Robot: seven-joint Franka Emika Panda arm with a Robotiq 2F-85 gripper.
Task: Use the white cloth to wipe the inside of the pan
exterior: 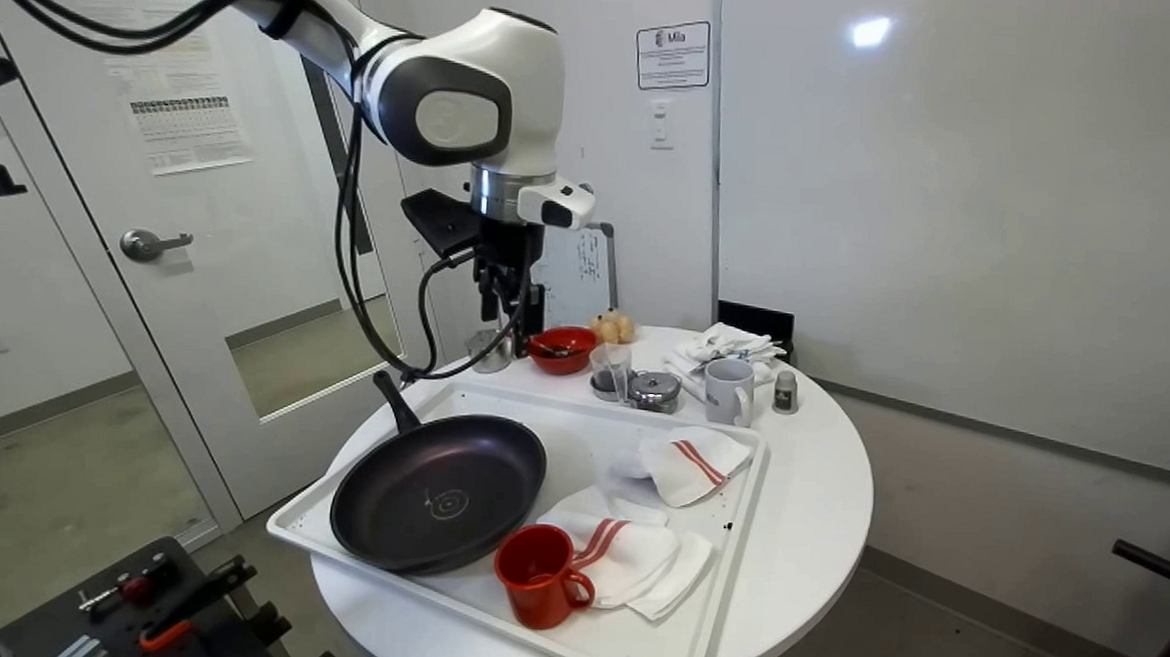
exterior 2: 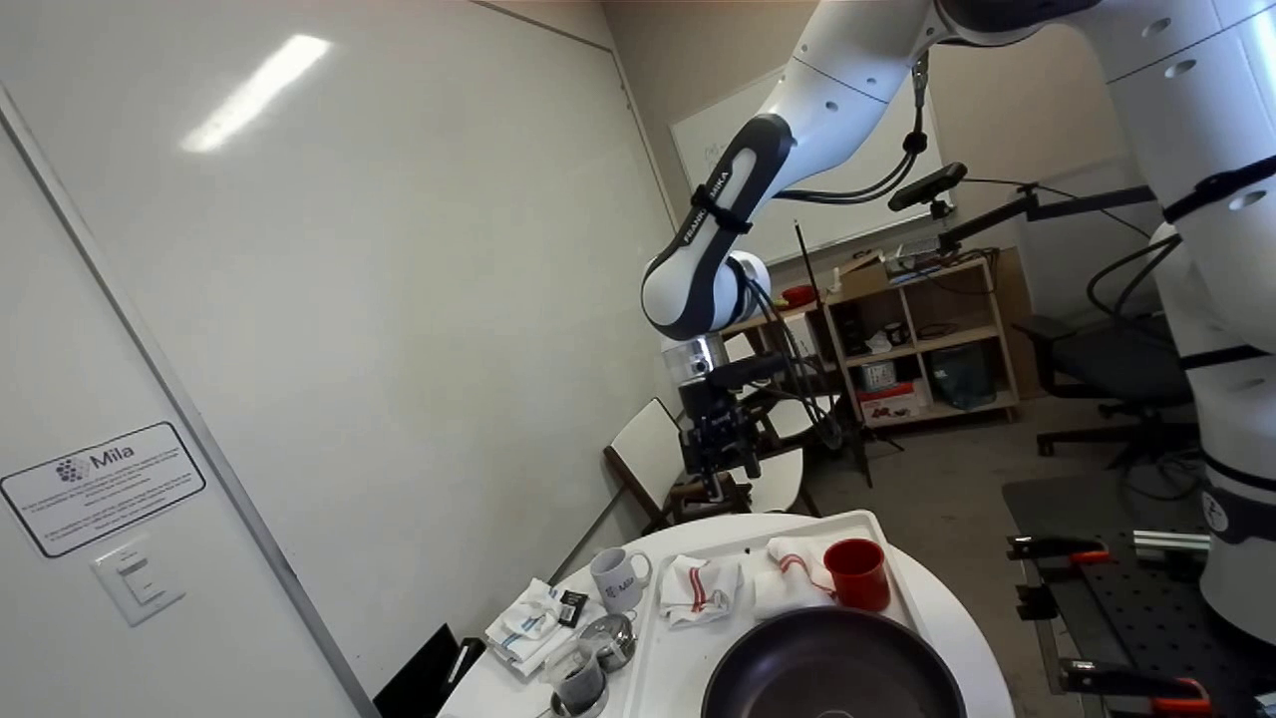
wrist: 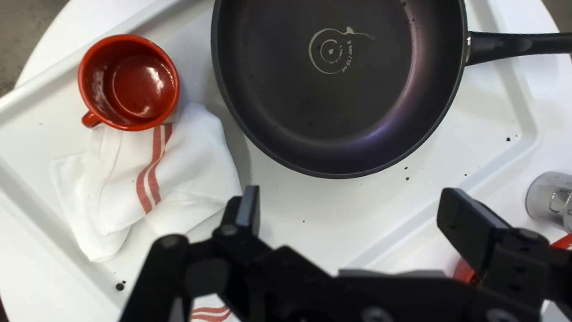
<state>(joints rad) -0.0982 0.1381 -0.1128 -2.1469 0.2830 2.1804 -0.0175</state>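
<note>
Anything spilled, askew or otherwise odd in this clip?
Yes: dark specks lie scattered on the white tray, and a few show inside the pan. Those on the tray look odd because they stand out against its pale surface, perhaps as spilled crumbs, though they are too small to identify.

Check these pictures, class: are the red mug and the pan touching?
Apart. The wrist view shows it: a strip of white tray lies between the red mug and the pan.

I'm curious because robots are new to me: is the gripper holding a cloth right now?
No, in the wrist view the gripper stands open, its fingers wide apart with nothing gripped between them.
</note>
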